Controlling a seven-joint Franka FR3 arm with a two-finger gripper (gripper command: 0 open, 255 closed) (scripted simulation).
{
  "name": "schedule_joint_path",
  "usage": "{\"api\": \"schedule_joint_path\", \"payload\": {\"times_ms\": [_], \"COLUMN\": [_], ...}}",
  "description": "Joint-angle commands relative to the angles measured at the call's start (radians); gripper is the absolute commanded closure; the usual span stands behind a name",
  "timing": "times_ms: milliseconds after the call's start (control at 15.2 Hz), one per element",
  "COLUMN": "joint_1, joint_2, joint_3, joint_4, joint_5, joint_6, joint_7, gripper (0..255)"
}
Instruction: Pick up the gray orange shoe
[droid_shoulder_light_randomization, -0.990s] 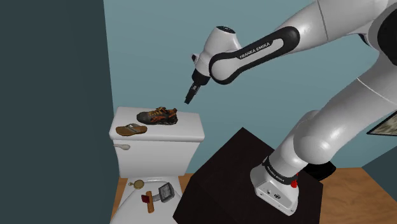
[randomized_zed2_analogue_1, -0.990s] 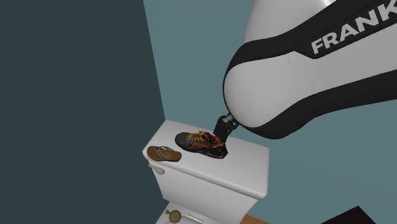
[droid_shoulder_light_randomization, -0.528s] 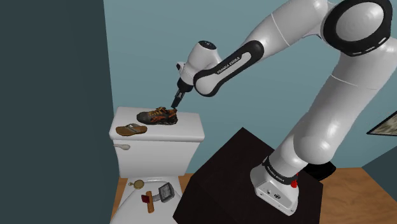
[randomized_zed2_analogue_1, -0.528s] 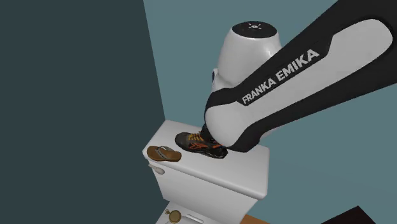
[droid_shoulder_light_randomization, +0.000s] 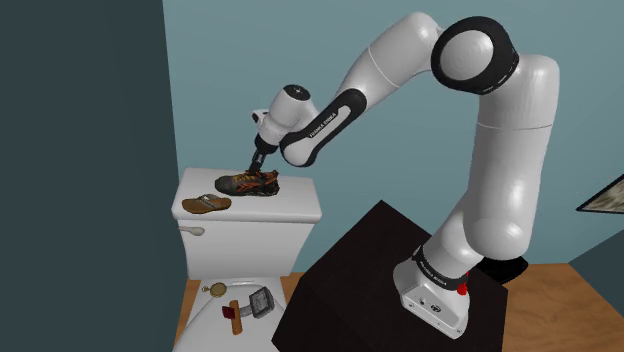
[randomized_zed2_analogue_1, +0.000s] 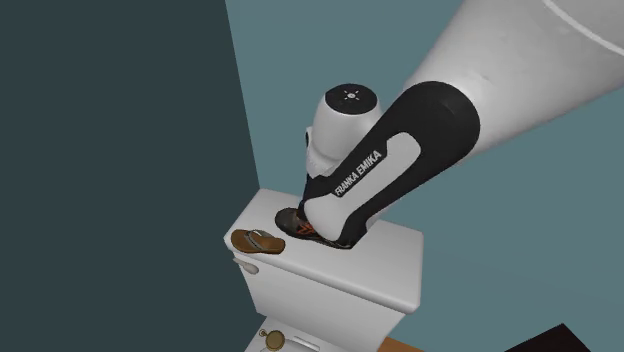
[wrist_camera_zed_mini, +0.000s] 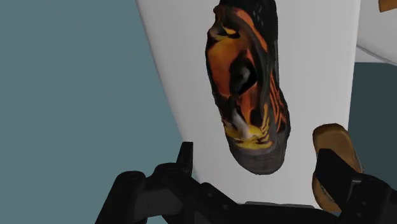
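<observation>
Over the last second the arm has swung in, bringing the claw (droid_shoulder_light_randomization: 257, 160) from a short way off to just above the shoe (droid_shoulder_light_randomization: 248, 182), which lies on the toilet tank lid (droid_shoulder_light_randomization: 300, 208) right beneath it. The claw stands wide open and empty, the shoe's end between its fingers untouched, a sandal (wrist_camera_zed_mini: 331, 143) just beside one finger. A short drop and squeeze probably remain.
</observation>
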Motion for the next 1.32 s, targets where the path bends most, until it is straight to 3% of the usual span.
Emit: {"api": "schedule_joint_path", "payload": {"times_ms": [0, 660, 726, 1254], "joint_1": [0.016, 0.048, 0.048, 0.049], "joint_2": [0.082, 0.178, 0.177, 0.178], "joint_3": [-0.016, -0.054, -0.054, -0.055], "joint_4": [0.075, 0.106, 0.105, 0.105], "joint_5": [-0.022, -0.034, -0.035, -0.035], "joint_6": [0.029, 0.096, 0.097, 0.098], "joint_7": [-0.008, 0.016, 0.016, 0.017], "gripper": [0, 0, 255, 255]}}
